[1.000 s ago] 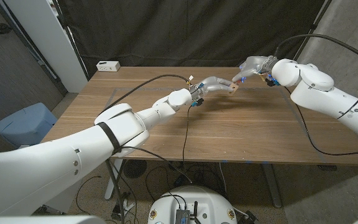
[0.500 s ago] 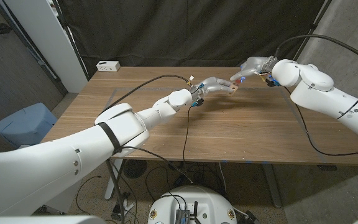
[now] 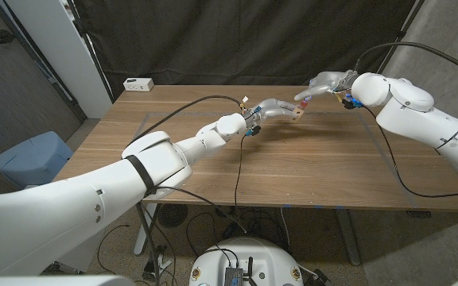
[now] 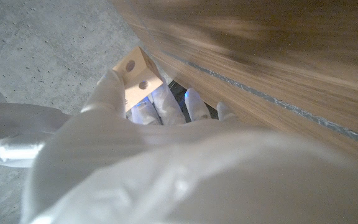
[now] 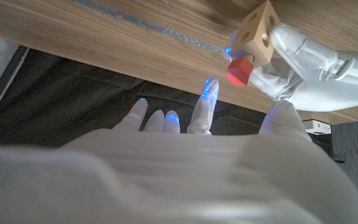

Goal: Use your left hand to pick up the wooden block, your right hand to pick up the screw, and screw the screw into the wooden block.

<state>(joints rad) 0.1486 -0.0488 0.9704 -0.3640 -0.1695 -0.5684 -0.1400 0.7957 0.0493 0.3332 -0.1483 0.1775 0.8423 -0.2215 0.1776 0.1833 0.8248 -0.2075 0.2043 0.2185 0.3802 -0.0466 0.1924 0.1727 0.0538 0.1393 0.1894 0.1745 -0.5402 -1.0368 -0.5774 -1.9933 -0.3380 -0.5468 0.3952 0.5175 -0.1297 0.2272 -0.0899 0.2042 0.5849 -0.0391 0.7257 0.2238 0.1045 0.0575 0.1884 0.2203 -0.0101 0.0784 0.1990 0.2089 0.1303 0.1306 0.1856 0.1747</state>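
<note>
My left hand holds the pale wooden block above the far middle of the table. In the left wrist view the block shows two round holes above my fingers. The right wrist view shows the block gripped by the left hand, with the red-headed screw sticking out of one face. My right hand has its fingers spread and apart from the screw, holding nothing. In the head view the right hand hovers just behind and right of the block.
A small white box sits at the table's far left corner. A black cable hangs across the table from my left wrist. A blue bin stands on the floor to the left. A dark curtain hangs behind.
My right hand has opened wider, and its fingers are still close to the block. The left hand and block stay put.
</note>
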